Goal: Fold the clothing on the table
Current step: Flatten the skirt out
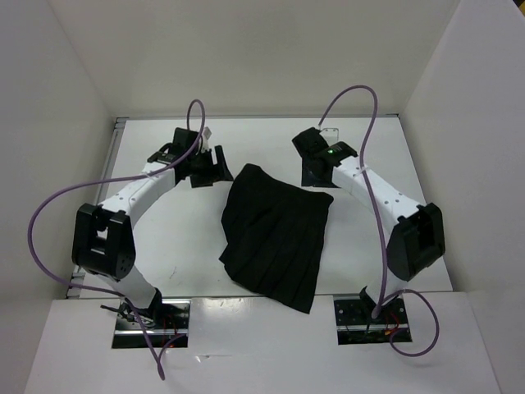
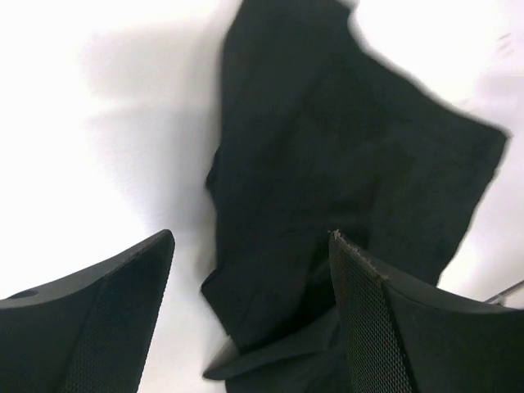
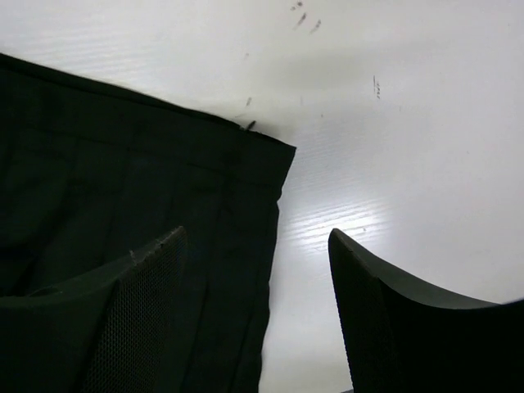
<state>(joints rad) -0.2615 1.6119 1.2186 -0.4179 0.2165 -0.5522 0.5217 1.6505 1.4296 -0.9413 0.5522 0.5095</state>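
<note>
Black pleated skirt lies spread on the white table, its long axis running from between the two grippers back toward the arm bases. Left gripper and right gripper hover with jaws spread and empty, each just beside a far corner, the cloth inward of both.

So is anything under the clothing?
The clothing lies on the white table, which shows all around it. Nothing pokes out from beneath; whatever the fabric covers is hidden.

Black clothing (pleated) lies on white table.
</note>
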